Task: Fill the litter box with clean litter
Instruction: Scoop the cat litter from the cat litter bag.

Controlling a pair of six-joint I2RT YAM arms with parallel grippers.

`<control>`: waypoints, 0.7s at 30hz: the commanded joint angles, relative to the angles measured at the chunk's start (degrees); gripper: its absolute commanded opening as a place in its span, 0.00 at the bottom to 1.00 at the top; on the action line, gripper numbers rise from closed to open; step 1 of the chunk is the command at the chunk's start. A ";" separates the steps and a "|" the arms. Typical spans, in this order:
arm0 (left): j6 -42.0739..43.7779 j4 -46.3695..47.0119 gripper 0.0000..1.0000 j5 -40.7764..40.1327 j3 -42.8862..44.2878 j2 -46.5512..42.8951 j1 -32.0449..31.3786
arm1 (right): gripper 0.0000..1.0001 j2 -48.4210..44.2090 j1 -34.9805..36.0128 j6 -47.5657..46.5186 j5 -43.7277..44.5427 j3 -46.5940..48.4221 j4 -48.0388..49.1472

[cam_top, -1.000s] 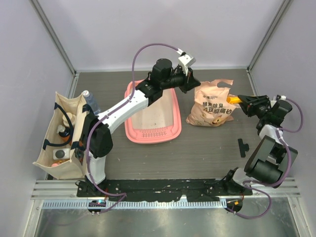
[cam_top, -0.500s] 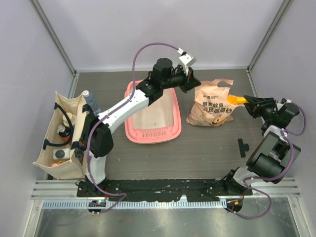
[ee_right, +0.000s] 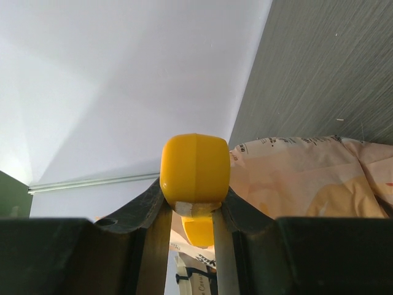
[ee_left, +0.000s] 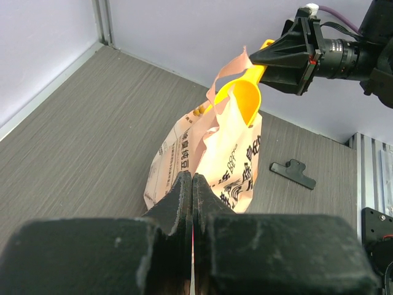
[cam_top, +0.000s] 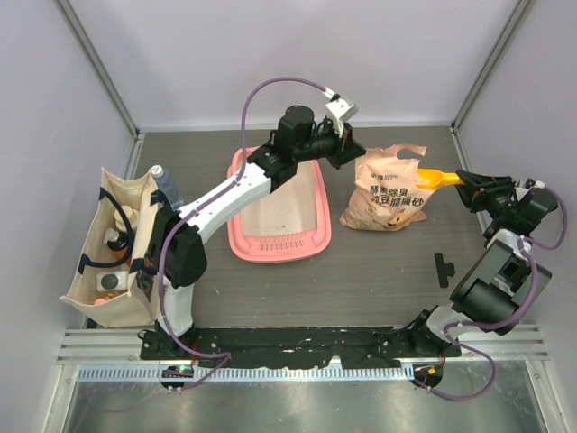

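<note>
The pink litter box [cam_top: 270, 257] lies at mid-table, its whitish floor nearly bare, with the left arm stretched over it. A peach printed bag [cam_top: 388, 198] stands just to its right. My left gripper [cam_top: 347, 149] is shut on the bag's upper edge [ee_left: 193, 177]; a thin strip of film shows between the fingers. My right gripper [cam_top: 473, 185] is shut on the handle of a yellow scoop [cam_top: 433, 179], whose bowl [ee_left: 249, 101] hovers at the bag's open mouth. In the right wrist view the handle end [ee_right: 194, 166] fills the jaws. The clean litter is hidden inside the bag.
A beige tote bag [cam_top: 113, 253] with bottles stands at the left table edge. A black clip [cam_top: 444, 269] lies on the table right of the bag, seen also in the left wrist view [ee_left: 293, 173]. Walls enclose the back and both sides.
My right gripper has drawn back to the right with the scoop, so the bowl sits further out of the bag's mouth. The left arm and bag have stayed put.
</note>
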 commanded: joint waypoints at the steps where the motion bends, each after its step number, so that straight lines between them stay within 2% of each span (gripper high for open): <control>1: 1.31 2.95 0.00 -0.79 3.16 -1.40 1.83 | 0.01 0.17 -2.24 0.74 1.87 1.31 4.04; 21: 2.36 4.71 0.00 -2.63 5.97 -2.98 5.52 | 0.01 -2.38 -2.41 2.32 2.84 0.17 5.53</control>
